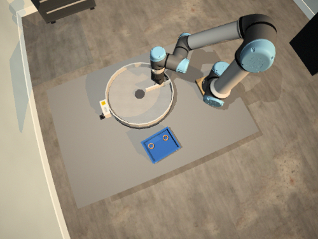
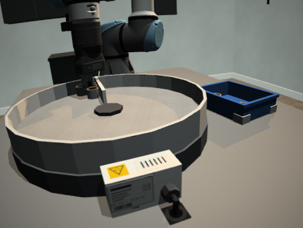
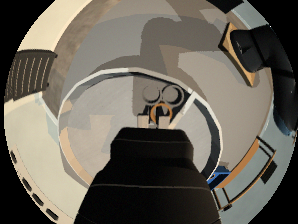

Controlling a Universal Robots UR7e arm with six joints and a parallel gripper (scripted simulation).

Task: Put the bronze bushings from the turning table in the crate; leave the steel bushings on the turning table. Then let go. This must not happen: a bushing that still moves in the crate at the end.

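My gripper [image 2: 88,86] [image 3: 153,110] is shut on a bronze bushing [image 2: 95,86] [image 3: 171,114], one fingertip inside its ring and one outside. The bushing shows just above the rims of two steel bushings. One steel bushing [image 2: 92,93] [image 3: 182,95] stands by the divider, the other steel bushing [image 2: 80,90] [image 3: 142,95] beside it, both on the turning table [image 1: 127,108] [image 2: 60,127] [image 3: 80,115]. The blue crate [image 1: 159,152] [image 2: 224,106] holds two bronze bushings, one bushing [image 1: 148,145] at its left and one bushing [image 1: 163,137] at its upper right.
A pale divider [image 1: 152,88] [image 2: 102,91] [image 3: 183,109] runs close beside the gripper toward the dark hub [image 1: 139,93] [image 2: 108,109]. A raised rim surrounds the turning table. A white control box [image 1: 105,108] [image 2: 142,182] is mounted outside it.
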